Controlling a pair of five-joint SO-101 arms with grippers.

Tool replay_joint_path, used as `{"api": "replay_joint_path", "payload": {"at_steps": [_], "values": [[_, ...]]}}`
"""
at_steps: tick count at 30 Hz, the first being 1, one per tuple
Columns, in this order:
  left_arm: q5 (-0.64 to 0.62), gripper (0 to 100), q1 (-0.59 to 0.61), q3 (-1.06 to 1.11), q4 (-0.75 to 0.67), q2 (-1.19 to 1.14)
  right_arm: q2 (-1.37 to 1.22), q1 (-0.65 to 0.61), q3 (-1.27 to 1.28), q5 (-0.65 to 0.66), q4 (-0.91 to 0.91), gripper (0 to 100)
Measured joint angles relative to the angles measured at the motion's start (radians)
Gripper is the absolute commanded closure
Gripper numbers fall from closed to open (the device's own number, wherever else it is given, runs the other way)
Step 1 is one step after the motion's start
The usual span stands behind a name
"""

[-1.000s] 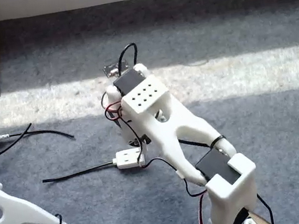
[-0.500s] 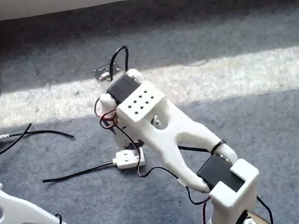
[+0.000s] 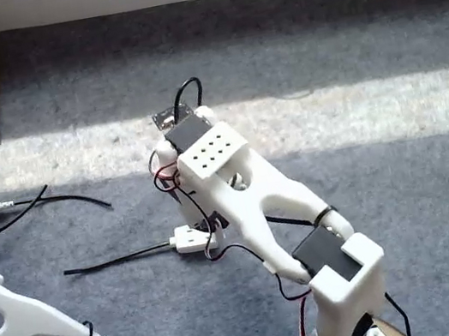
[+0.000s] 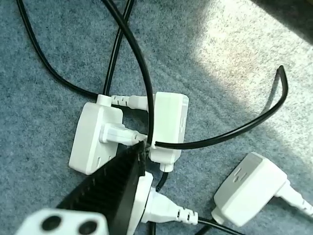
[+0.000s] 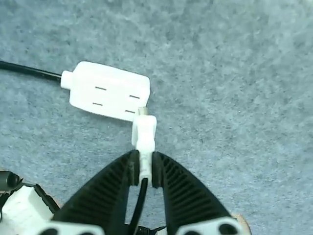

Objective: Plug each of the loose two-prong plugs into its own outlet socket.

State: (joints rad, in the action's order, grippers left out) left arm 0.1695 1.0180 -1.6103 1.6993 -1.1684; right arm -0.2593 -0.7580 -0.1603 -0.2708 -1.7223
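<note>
While gripped by R tool (image 5: 142,169), plug (image 5: 145,131) touches socket (image 5: 107,92).

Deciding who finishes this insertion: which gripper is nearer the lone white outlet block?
Right. The right gripper holds a plug, its tip at the outlet block's edge; the left gripper is over a separate socket cluster.

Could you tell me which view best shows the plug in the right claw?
Right wrist view: the plug sits pinched in the claw, prongs at the outlet. High view: the arm covers it; left wrist view faces other plugs.
</note>
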Motion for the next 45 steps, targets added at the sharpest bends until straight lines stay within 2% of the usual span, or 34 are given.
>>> {"api": "replay_joint_path", "payload": {"at_steps": [21,33,45], "values": [[0.0,33,0.0,0.0,0.0,-0.002,-0.002,0.0,-0.018,-0.009,0.0,99.3],[0.0,33,0.0,0.0,0.0,-0.002,0.086,-0.014,-0.018,-0.009,0.0,99.3],[0.0,33,0.0,0.0,0.0,-0.002,-0.041,-0.034,-0.143,-0.009,0.0,99.3]]}}
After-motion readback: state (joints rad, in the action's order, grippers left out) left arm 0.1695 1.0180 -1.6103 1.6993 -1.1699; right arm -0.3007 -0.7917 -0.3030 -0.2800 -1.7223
